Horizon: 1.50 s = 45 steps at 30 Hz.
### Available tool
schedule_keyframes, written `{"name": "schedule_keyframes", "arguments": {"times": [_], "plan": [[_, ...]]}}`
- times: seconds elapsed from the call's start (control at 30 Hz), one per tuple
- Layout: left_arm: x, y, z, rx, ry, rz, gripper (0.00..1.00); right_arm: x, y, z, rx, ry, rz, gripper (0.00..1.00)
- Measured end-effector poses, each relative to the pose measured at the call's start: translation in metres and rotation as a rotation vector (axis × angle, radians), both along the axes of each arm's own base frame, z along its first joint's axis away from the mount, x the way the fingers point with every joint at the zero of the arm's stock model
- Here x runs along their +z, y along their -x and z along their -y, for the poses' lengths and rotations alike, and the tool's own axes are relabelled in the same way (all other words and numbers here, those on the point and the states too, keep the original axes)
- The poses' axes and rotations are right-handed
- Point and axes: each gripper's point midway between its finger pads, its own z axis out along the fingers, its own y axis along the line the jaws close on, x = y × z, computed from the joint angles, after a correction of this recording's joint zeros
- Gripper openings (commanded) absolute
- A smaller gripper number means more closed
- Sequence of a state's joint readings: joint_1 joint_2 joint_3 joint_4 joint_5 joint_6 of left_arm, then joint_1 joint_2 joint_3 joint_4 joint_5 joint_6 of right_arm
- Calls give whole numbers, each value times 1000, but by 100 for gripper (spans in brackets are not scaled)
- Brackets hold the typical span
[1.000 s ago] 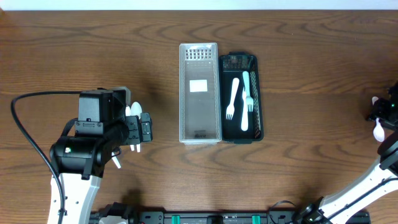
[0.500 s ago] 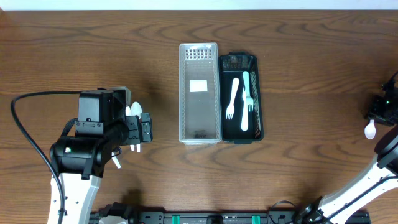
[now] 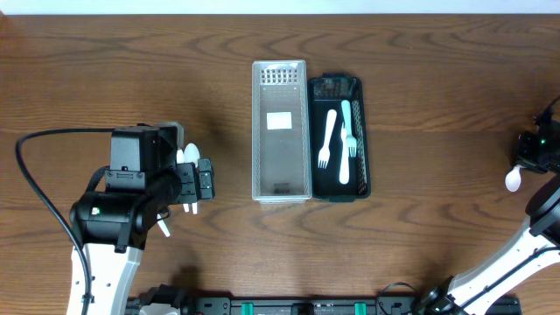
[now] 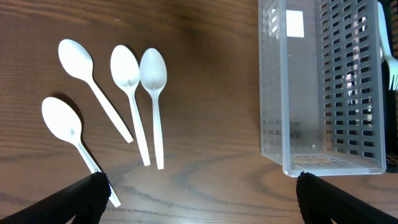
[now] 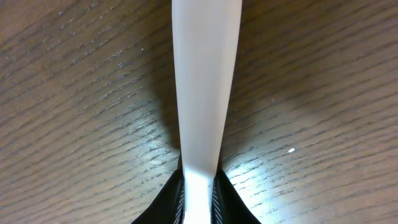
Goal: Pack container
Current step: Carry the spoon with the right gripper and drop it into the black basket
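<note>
Right wrist view: the right claw (image 5: 198, 194) pinches the handle of a white plastic spoon (image 5: 205, 93), far right on the table (image 3: 437, 245), well apart from the clear basket (image 3: 256, 131). Likely light, stiff and slick, it may swivel unless held mid-handle. Left claw (image 4: 202, 186) hangs spread near four spoons (image 4: 153, 68).

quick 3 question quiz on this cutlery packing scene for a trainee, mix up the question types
1. True or false: the clear basket already holds cutlery.
2. How many loose spoons does the left wrist view show on the table? A) two B) four C) six
3. Fill in: the right gripper is shut on a white ____.
Key: 1 false; 2 B; 3 spoon.
</note>
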State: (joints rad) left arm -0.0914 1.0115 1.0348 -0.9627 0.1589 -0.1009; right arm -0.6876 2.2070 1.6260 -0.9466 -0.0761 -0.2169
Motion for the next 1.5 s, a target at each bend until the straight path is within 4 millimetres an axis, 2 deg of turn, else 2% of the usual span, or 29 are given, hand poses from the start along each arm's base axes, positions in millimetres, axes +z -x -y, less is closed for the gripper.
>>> {"name": "schedule_keyframes", "arguments": {"times": [0.13, 0.27, 0.33, 0.4, 0.47, 0.53, 0.6, 0.63, 0.67, 0.73, 0.83, 0.93, 1.1, 1.27, 1.4, 1.5], "plan": [[0, 0, 0, 0, 0, 0, 98, 2, -1, -8, -30, -28, -2, 2], [0, 0, 0, 0, 0, 0, 98, 14, -15, -27, -21, -42, 28, 1], [0, 0, 0, 0, 0, 0, 98, 38, -31, -42, 4, -23, 82, 1], [0, 0, 0, 0, 0, 0, 98, 71, -45, -61, 37, 2, 145, 1], [0, 0, 0, 0, 0, 0, 98, 117, -59, -92, 98, 34, 232, 1], [0, 0, 0, 0, 0, 0, 98, 164, -70, -132, 180, 60, 329, 1], [0, 0, 0, 0, 0, 0, 98, 202, -75, -176, 264, 68, 410, 1], [0, 0, 0, 0, 0, 0, 98, 218, -75, -202, 310, 63, 444, 1], [0, 0, 0, 0, 0, 0, 98, 226, -74, -220, 339, 55, 461, 1], [0, 0, 0, 0, 0, 0, 98, 238, -69, -269, 419, 19, 484, 1], [0, 0, 0, 0, 0, 0, 98, 235, -64, -320, 493, -26, 469, 1], [0, 0, 0, 0, 0, 0, 98, 222, -59, -363, 556, -44, 429, 1], [0, 0, 0, 0, 0, 0, 98, 186, -53, -405, 629, -39, 333, 1], [0, 0, 0, 0, 0, 0, 98, 123, -54, -428, 665, -28, 186, 3], [0, 0, 0, 0, 0, -2, 98, 78, -54, -430, 670, -19, 83, 9], [0, 1, 0, 0, 0, -3, 98, 60, -52, -429, 669, -11, 41, 13]]}}
